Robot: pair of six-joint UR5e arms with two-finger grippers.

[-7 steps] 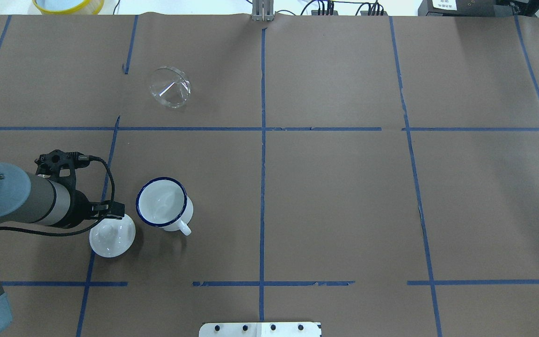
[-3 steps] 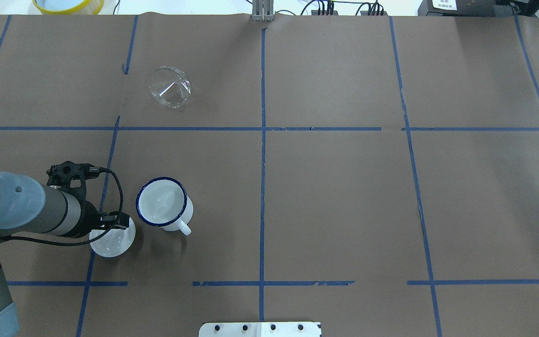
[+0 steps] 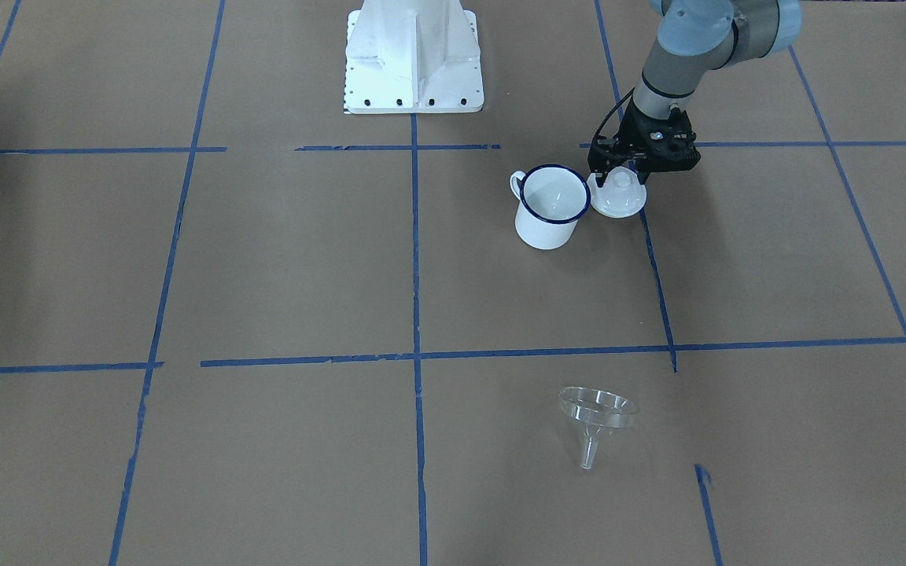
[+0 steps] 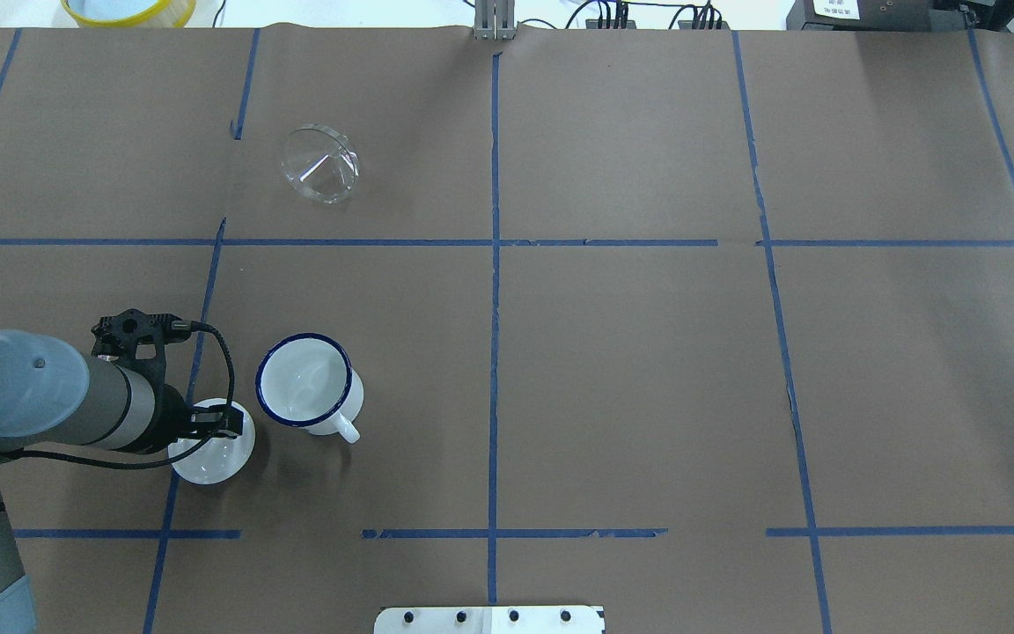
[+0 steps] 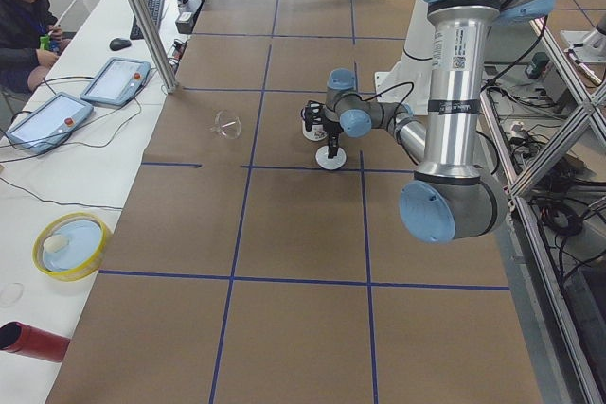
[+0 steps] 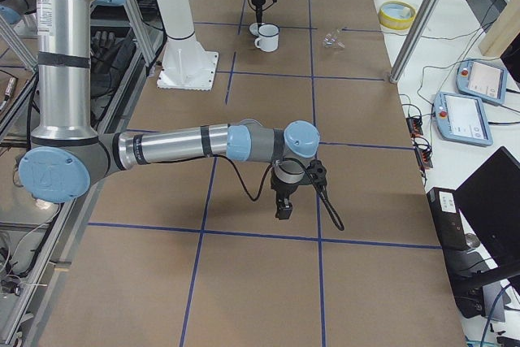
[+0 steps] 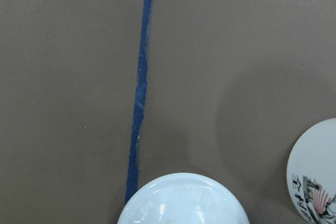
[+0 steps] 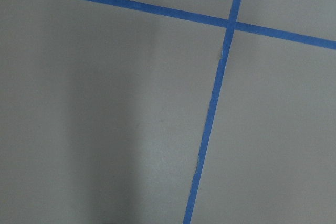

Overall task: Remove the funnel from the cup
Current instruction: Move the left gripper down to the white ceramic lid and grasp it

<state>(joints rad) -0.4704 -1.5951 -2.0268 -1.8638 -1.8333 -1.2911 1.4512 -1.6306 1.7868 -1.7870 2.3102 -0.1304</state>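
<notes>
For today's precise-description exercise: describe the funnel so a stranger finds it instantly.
On the brown table gridded with blue tape, look at the side far from the robot's base. The funnel sits alone there, see-through plastic, unlike the white cup and lid.

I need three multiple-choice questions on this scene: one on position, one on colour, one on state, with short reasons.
1. Where is the funnel relative to the cup? A inside it; B on the table, apart from it; C under it.
2. What colour is the cup's rim? A dark blue; B red; C green.
3. How does the cup stand? A on its side; B upside down; C upright, empty.
Answers: 1 B, it lies on bare table; 2 A, a blue ring circles the mouth; 3 C, its bare white inside shows from above.
</notes>
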